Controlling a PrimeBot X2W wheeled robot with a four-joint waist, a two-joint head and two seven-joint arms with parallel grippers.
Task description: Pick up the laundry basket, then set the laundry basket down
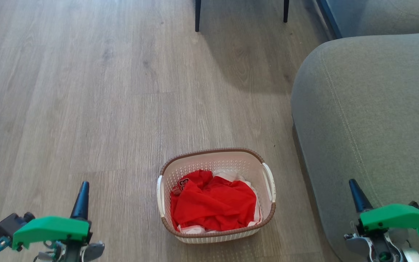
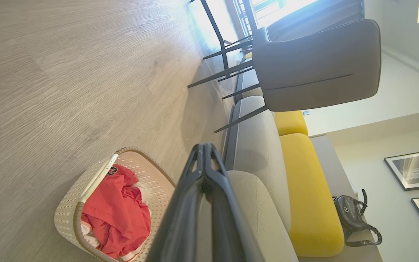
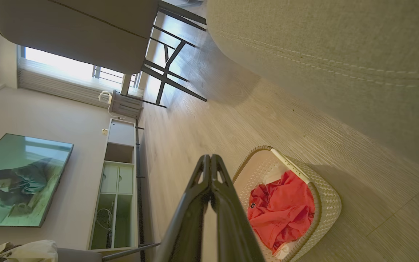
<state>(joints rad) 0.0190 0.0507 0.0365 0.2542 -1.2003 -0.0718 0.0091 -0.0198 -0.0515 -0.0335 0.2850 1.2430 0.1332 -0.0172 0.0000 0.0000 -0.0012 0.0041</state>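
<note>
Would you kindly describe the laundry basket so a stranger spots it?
Find the grey fabric sofa at the head view's right. On the wooden floor left of it stands the small cream-white perforated plastic laundry basket. Its brown woven-look rim and red clothing inside mark it out.

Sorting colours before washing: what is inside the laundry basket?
Crumpled red clothing with white trim fills the laundry basket; whatever lies beneath it, and the basket's floor, is covered.

floor (image 1: 86,91): wood-grain planks, matt | laundry basket (image 1: 213,162): cream perforated plastic, smooth; rim brown, woven-look | clothing (image 1: 213,203): red cloth, creased | sofa (image 1: 369,109): grey woven fabric, stitched seams, matt | left gripper (image 2: 204,145): dark, smooth, faint sheen | chair legs (image 1: 197,14): dark, smooth
</note>
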